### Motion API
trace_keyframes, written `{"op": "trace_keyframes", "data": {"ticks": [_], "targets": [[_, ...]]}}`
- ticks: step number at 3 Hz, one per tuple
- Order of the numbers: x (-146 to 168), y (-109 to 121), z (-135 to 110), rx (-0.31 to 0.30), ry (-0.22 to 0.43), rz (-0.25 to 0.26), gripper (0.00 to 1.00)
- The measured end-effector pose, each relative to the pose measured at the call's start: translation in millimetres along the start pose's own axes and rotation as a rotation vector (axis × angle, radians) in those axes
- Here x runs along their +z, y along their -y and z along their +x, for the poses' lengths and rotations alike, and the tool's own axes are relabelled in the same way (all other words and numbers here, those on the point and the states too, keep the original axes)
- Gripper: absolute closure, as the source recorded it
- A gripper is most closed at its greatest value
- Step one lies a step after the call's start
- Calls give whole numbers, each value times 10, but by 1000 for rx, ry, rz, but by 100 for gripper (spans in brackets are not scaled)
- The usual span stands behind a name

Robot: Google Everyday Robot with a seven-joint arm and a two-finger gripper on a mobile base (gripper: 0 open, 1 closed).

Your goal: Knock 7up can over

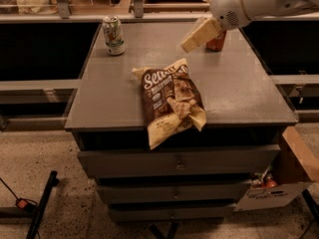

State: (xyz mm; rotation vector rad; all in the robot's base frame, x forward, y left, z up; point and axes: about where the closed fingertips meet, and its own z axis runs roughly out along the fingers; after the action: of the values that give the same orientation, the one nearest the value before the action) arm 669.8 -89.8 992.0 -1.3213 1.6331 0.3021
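The 7up can (113,35), white and green with a silver top, stands upright at the far left corner of the grey cabinet top (239,93). My gripper (192,41) hangs on the white arm that enters from the upper right. It is over the far middle of the top, well to the right of the can and not touching it. Its pale fingers point down and to the left.
A brown snack bag (172,101) lies in the middle of the top, overhanging the front edge. A red cola can (217,41) stands at the far right, partly behind my arm. A cardboard box (279,183) sits on the floor at the right.
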Motion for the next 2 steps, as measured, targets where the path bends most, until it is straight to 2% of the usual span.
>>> {"op": "trace_keyframes", "data": {"ticks": [1, 2], "targets": [[501, 291, 18, 69, 59, 28, 0], [865, 492, -56, 105, 144, 43, 0]]}}
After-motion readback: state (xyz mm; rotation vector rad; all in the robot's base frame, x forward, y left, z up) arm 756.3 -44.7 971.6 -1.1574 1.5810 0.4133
